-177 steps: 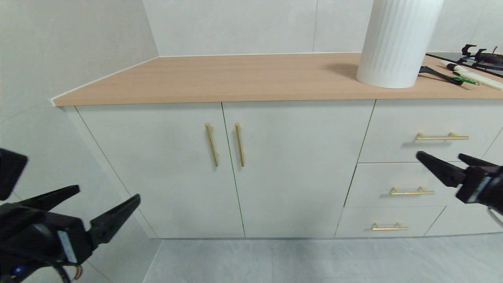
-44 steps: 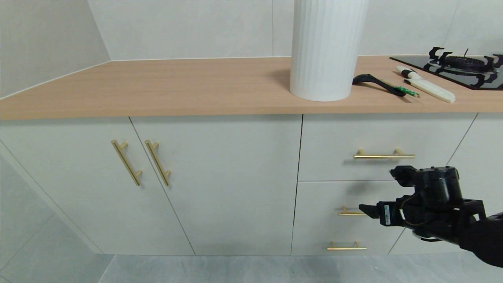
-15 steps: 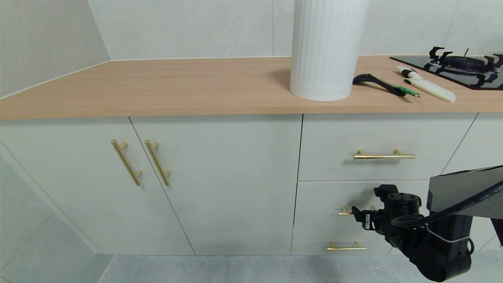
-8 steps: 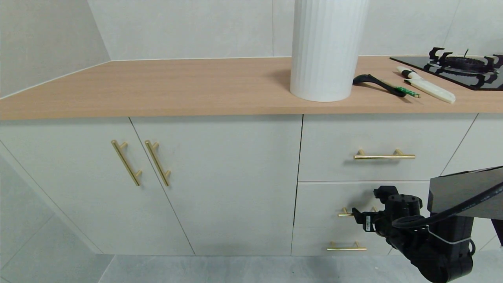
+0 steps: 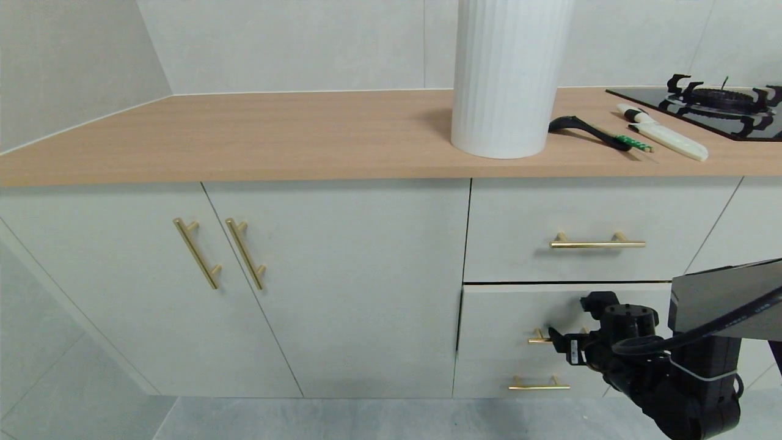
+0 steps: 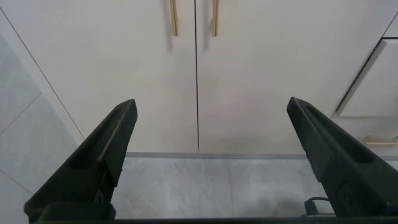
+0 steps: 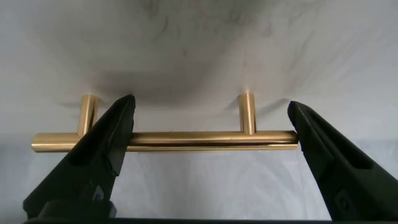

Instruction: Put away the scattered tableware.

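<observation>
Right tool [image 7: 210, 106] is spread wide at the brass handle [image 7: 186, 138] of the middle drawer [image 5: 507, 318], which stands slightly ajar. Left tool [image 6: 208, 106], also wide, faces the cupboard doors [image 6: 249, 74]. Black ladle [image 5: 580, 129] and white knife [image 5: 663, 139] lie on the surface [image 5: 275, 134].

A black ladle [image 5: 583, 129] with a green patterned handle end and a white knife [image 5: 666, 140] lie flat, near each other, on the wooden countertop [image 5: 305, 134]; below, the middle drawer [image 5: 501, 318] stands slightly open
</observation>
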Robot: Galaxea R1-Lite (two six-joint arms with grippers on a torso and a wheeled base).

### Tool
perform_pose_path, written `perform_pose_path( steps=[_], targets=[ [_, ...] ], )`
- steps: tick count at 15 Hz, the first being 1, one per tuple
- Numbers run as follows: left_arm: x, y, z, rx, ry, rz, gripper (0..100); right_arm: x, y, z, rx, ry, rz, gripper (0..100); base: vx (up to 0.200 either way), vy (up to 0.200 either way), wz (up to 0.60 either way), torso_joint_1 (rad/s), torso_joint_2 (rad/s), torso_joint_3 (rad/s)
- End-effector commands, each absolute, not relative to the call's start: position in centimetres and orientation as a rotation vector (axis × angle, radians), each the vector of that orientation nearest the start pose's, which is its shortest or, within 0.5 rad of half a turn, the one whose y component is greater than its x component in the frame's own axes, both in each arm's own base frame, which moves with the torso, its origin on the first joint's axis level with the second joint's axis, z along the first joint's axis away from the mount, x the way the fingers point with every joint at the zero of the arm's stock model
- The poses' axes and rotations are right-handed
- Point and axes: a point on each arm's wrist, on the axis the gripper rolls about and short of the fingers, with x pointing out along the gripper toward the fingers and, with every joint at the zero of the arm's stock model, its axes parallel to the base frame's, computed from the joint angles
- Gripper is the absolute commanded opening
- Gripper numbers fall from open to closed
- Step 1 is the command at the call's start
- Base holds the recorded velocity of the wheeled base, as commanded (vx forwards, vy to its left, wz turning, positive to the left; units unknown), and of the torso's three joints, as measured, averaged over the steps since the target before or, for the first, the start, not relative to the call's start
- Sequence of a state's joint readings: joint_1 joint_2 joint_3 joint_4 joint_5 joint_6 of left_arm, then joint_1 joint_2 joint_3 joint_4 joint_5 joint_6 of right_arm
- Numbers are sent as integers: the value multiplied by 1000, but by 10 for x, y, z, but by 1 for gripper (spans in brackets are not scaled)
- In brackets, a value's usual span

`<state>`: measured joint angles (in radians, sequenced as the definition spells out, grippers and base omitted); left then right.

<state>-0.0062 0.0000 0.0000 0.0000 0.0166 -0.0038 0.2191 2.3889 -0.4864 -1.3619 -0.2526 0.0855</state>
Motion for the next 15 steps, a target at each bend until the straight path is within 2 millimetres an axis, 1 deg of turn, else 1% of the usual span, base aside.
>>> perform_pose_path(
  steps=[1,2,5,7,8,9,10,11,13,15],
  targets=[
    [-23,1,76,-5,2,11,100,301,61,-16,-61,564,-51,100,0,0,0,0,0,0],
    [-23,1,76,-5,2,11,100,296,61,-4,-63,579,-46,100,0,0,0,0,0,0],
    [-23,1,76,-5,2,11,100,263,57,60,-60,663,26,100,0,0,0,0,0,0],
    [-23,1,76,-5,2,11,100,238,53,111,-40,660,87,100,0,0,0,0,0,0],
    [-23,1,76,-5,2,11,100,230,52,125,-35,655,102,100,0,0,0,0,0,0],
    [-23,1,76,-5,2,11,100,213,51,153,-24,626,136,100,0,0,0,0,0,0],
    [-23,1,76,-5,2,11,100,205,49,165,-18,599,146,100,0,0,0,0,0,0],
    [-23,1,76,-5,2,11,100,201,49,171,-16,572,153,100,0,0,0,0,0,0],
    [-23,1,76,-5,2,11,100,201,52,171,-19,572,164,100,0,0,0,0,0,0],
    [-23,1,76,-5,2,11,100,210,55,161,-21,598,166,100,0,0,0,0,0,0]
  ],
)
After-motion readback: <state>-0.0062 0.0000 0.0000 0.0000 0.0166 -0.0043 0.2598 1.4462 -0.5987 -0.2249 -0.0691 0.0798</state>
